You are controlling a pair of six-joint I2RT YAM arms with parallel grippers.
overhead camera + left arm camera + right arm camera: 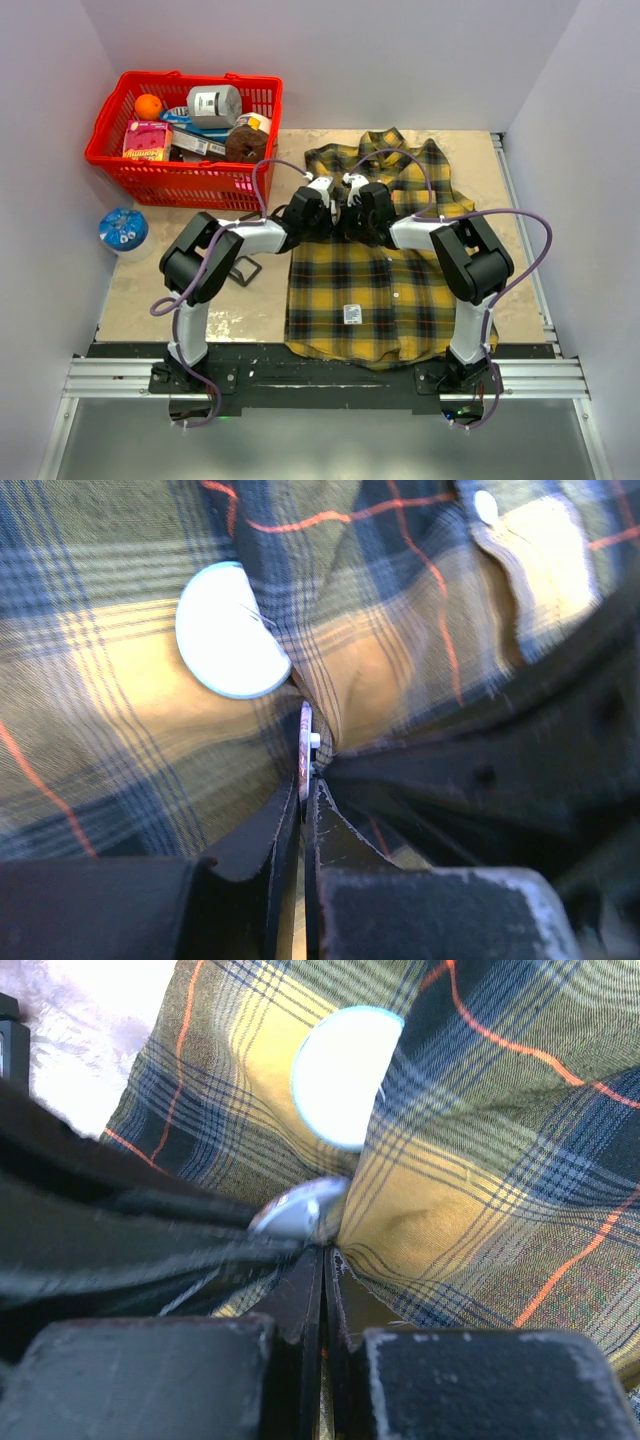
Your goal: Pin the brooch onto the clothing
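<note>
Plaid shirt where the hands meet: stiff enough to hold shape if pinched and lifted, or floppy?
Probably floppy: the plaid shirt puckers into a soft ridge at the right hand, shut on a fold. Likely light and thin; creases fan out from the left hand, which pinches a thin pale piece. Pushed, it would probably bunch rather than slide flat.

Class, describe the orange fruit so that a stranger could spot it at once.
Look to the far left for the red basket. In its back left corner, next to a pink box, sits the orange fruit. It alone there is a plain orange ball.
</note>
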